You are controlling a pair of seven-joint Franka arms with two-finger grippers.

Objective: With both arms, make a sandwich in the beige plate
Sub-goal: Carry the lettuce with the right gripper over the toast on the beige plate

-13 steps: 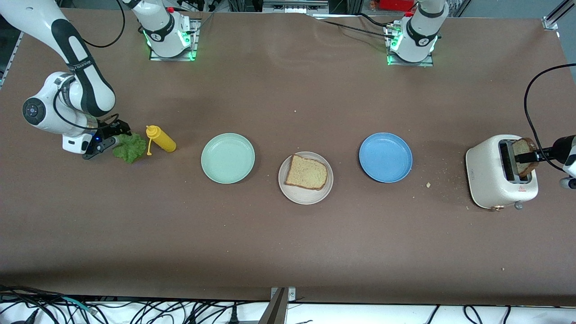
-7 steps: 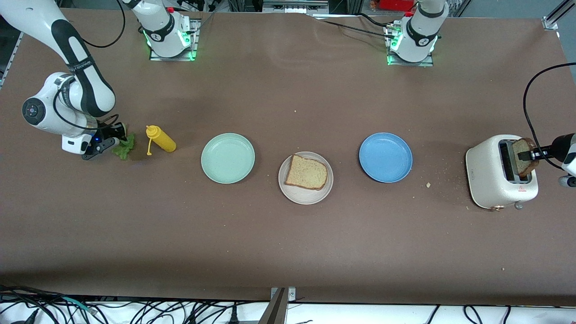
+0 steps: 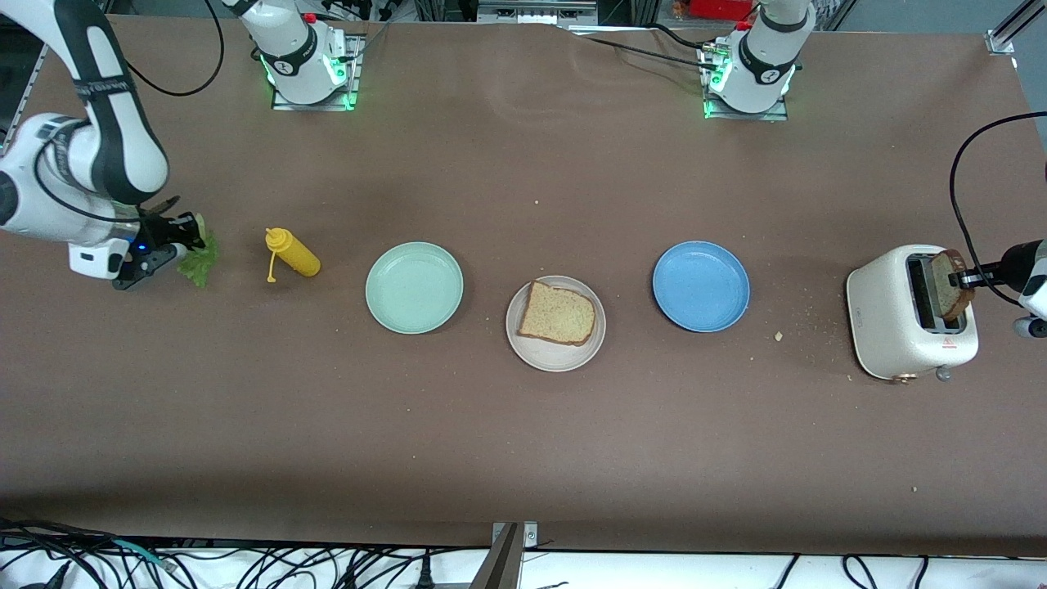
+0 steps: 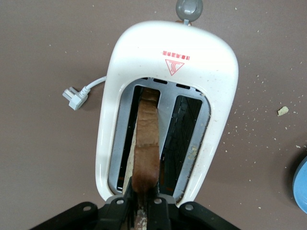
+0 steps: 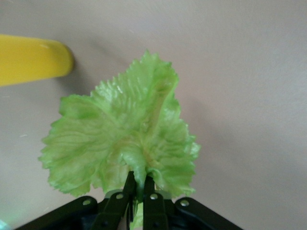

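One slice of brown bread (image 3: 558,313) lies flat on the beige plate (image 3: 541,357) at mid-table. A second, darker toasted slice (image 3: 950,286) (image 4: 146,139) stands on edge in a slot of the white toaster (image 3: 896,315) (image 4: 168,57) at the left arm's end. My left gripper (image 3: 969,278) (image 4: 142,196) is shut on that slice's top edge. My right gripper (image 3: 184,241) (image 5: 136,184) is shut on the stem of the ruffled green lettuce leaf (image 3: 199,262) (image 5: 124,134), which hangs just above the table at the right arm's end.
A yellow squeeze bottle (image 3: 293,254) (image 5: 29,60) lies beside the lettuce. A mint-green plate (image 3: 414,287) and a blue plate (image 3: 701,286) flank the beige plate. Crumbs (image 3: 778,336) are scattered near the toaster, and its unplugged white plug (image 4: 74,97) lies on the table.
My right gripper shut on the lettuce, raised it off the table and drew it away from the yellow bottle. My left gripper shut on the toast in the toaster.
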